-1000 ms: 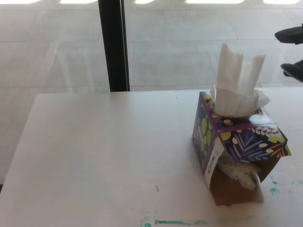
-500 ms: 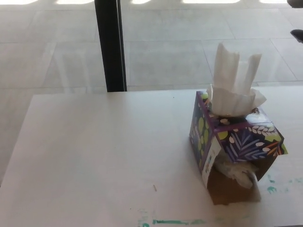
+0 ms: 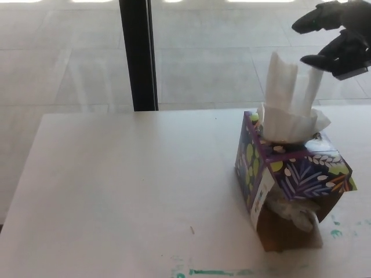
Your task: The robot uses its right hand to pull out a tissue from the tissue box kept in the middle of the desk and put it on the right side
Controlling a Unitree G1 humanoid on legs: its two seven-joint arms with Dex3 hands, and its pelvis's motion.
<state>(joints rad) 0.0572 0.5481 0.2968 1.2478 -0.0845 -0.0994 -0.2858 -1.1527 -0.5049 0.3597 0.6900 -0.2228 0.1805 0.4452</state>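
Cardboard tissue box (image 3: 290, 185) sits near the middle of the desk, its near side torn open with loose tissue spilling; a hard tug could lift or tip it. Tabletop goes on right of it, wide bare surface left. Tissue (image 3: 288, 104) stands up from the box top. Right hand (image 3: 338, 37) hovers beyond, fingers spread, not touching; could miss the pinch.

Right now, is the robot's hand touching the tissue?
Cannot tell. In the head view the right hand overlaps the tissue tip, so contact isn't plain.
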